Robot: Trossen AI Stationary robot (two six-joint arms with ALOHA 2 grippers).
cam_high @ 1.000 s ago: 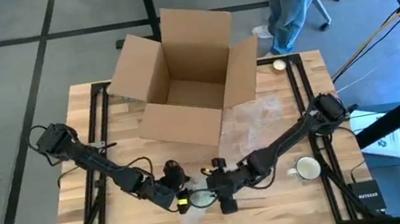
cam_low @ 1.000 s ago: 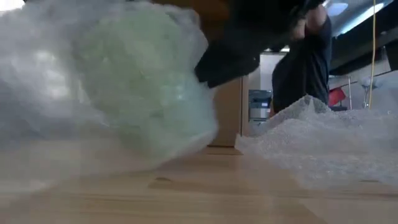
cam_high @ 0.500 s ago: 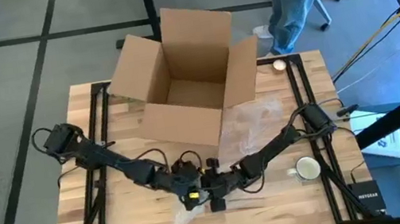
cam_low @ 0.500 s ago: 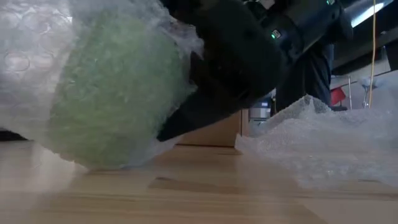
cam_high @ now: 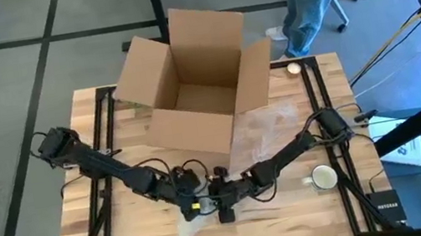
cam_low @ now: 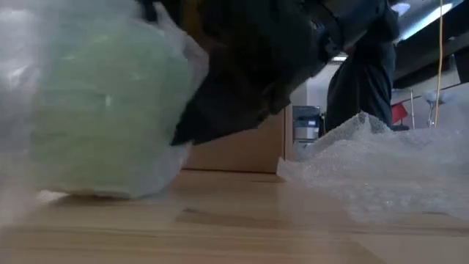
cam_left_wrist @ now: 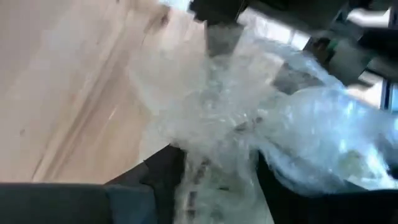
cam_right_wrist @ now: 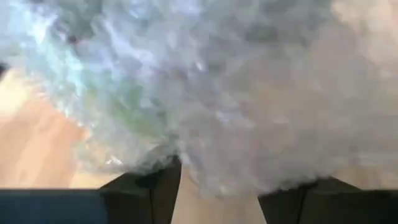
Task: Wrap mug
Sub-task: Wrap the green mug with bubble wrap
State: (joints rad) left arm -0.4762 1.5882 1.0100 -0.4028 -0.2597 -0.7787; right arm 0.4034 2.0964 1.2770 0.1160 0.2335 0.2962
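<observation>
Two robot arms meet at the front middle of the wooden table [cam_high: 110,235] over a green mug [cam_low: 102,125] bundled in bubble wrap [cam_left_wrist: 249,118]. From the left, the left gripper [cam_high: 193,203] presses in on the bundle, a twist of film running between its dark fingers [cam_left_wrist: 163,180] in its wrist view, so the jaws pinch the wrap. Half a second ago the mug hung tilted just off the wood; now it sits lower, its base apparently resting on the table, and both grippers have edged slightly inward. That suggests the wrapping is near its end, with the film being gathered and tucked around the mug. The right gripper [cam_high: 223,196] comes next, crowding the bundle; wrap fills the gap between its spread fingers [cam_right_wrist: 149,186], though whether they grip it cannot be told. Behind stands an open cardboard box [cam_high: 197,86], a spare sheet of wrap [cam_high: 266,122] beside it, and at far right a second, white mug [cam_high: 323,176] waits bare
</observation>
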